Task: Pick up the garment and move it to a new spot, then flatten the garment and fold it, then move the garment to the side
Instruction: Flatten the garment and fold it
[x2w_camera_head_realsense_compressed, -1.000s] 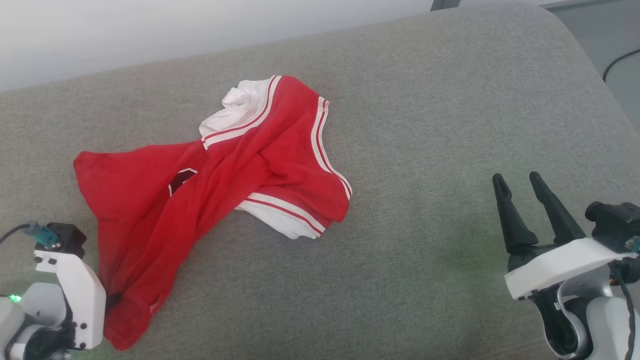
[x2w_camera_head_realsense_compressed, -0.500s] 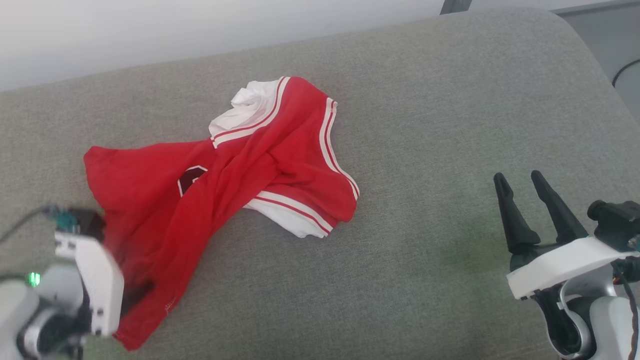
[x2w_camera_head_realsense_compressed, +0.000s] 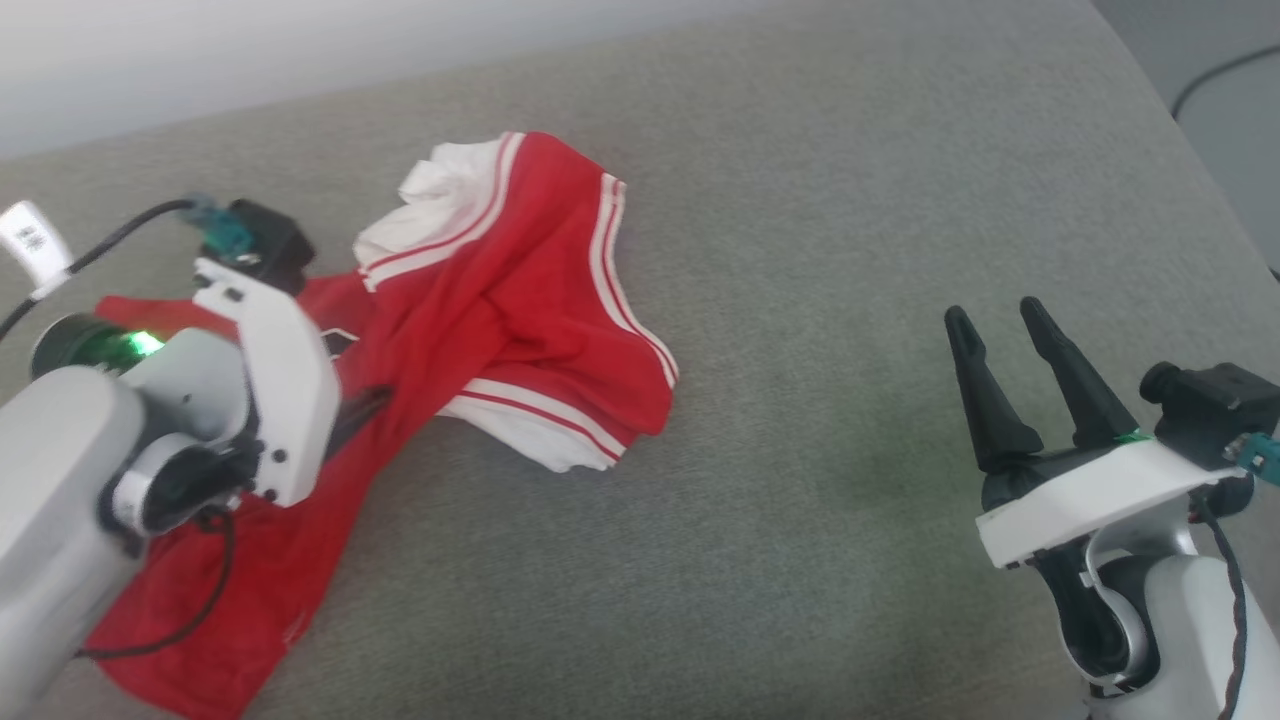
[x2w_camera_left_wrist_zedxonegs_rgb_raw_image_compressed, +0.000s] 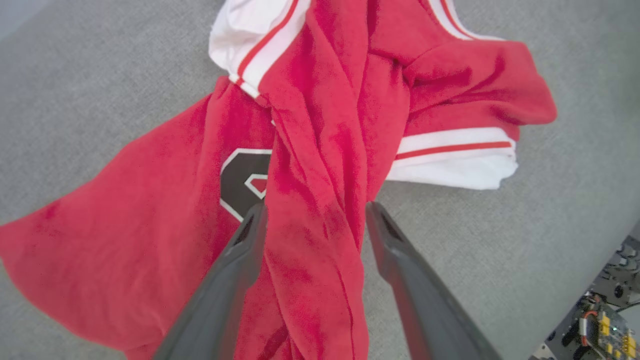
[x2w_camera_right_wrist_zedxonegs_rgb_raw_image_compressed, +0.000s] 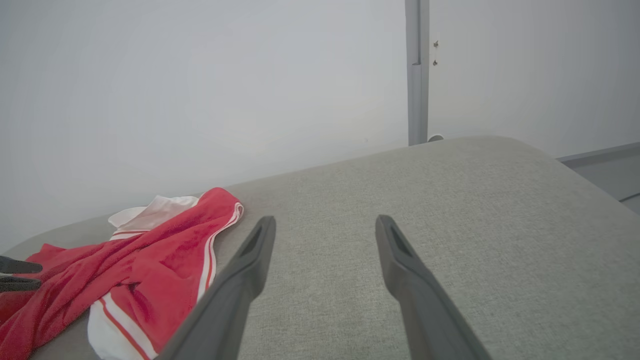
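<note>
Straddling a twisted red ridge of the garment (x2w_camera_left_wrist_zedxonegs_rgb_raw_image_compressed: 325, 115), left tool (x2w_camera_left_wrist_zedxonegs_rgb_raw_image_compressed: 315, 207) stands wide, one finger on either side of the fold. Right tool (x2w_camera_head_realsense_compressed: 993, 312) also wide, over bare grey surface (x2w_camera_head_realsense_compressed: 800, 200), well apart from the cloth. Garment lies crumpled on the surface's left half, one white sleeve at its far end.

soft matt red cloth garment (x2w_camera_head_realsense_compressed: 520, 300) on a coarse grey woven fabric cushion (x2w_camera_head_realsense_compressed: 820, 250).

Three views sharing one cushion (x2w_camera_head_realsense_compressed: 800, 200)
Head view is looking down; left wrist view is hovering close above the garment (x2w_camera_left_wrist_zedxonegs_rgb_raw_image_compressed: 325, 125); right wrist view is skimming low, catching it lower left.
</note>
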